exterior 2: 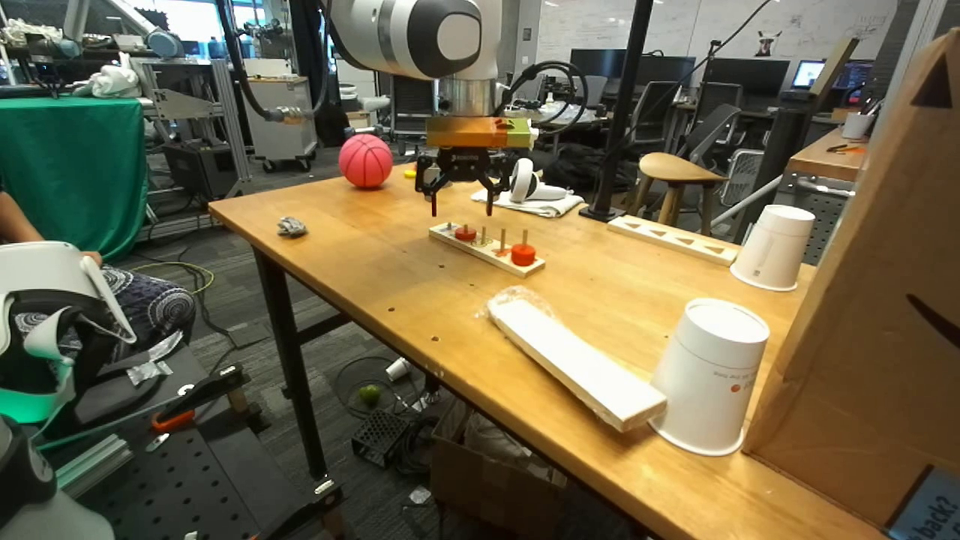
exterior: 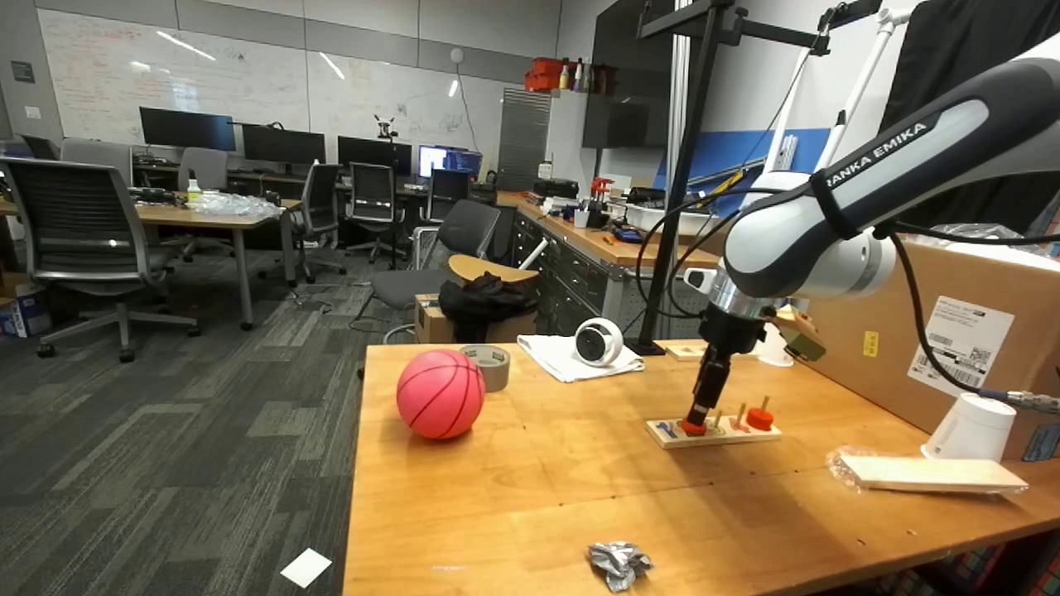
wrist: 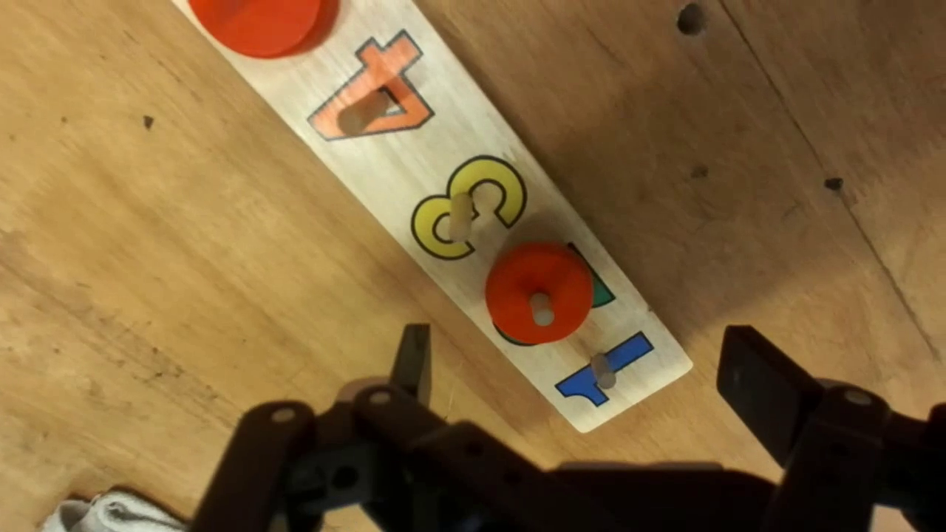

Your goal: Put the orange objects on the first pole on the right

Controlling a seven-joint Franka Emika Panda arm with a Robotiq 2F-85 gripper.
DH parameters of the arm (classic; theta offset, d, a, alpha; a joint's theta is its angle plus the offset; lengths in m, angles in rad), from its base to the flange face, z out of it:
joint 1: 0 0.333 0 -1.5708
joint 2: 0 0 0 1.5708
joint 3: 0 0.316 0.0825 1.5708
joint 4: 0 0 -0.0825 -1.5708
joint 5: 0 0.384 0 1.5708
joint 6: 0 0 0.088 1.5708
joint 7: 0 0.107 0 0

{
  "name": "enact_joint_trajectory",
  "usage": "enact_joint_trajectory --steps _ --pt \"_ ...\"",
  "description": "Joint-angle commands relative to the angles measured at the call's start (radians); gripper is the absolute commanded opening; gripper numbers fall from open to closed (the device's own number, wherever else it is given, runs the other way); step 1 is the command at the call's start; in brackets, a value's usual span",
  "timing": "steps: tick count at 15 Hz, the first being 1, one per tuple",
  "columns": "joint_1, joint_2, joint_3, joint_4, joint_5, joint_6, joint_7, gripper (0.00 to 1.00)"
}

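A pale wooden board [exterior: 714, 441] with a row of short poles lies on the table. It also shows in an exterior view [exterior 2: 478, 253] and in the wrist view [wrist: 415, 159]. A red-orange disc [wrist: 510, 295] sits around the pole at the green number. It shows in both exterior views [exterior: 694, 429] [exterior 2: 465, 235]. A taller red-orange piece or stack [exterior 2: 523, 256] is around the far-end pole, partly cut off in the wrist view [wrist: 262, 22]. Poles at 1 [wrist: 602, 371], 3 and 4 are bare. My gripper [exterior 2: 462, 211] is open and empty, above the board's 1 end.
A pinkish-red ball [exterior: 440, 394] and tape roll [exterior: 490, 368] stand at one table end. A headset [exterior: 598, 342] lies on a white cloth. A wrapped plank [exterior 2: 577, 364], white cups [exterior 2: 711, 375] and a large cardboard box [exterior: 894, 323] stand opposite. Crumpled foil [exterior: 619, 564] lies near an edge.
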Motion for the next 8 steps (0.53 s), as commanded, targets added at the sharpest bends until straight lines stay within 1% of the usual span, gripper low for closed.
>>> enact_joint_trajectory --steps 1,8 --pt "0.009 0.007 0.001 0.005 0.010 -0.006 -0.013 1.00" --pt "0.031 0.043 -0.003 0.042 -0.047 -0.048 0.005 1.00"
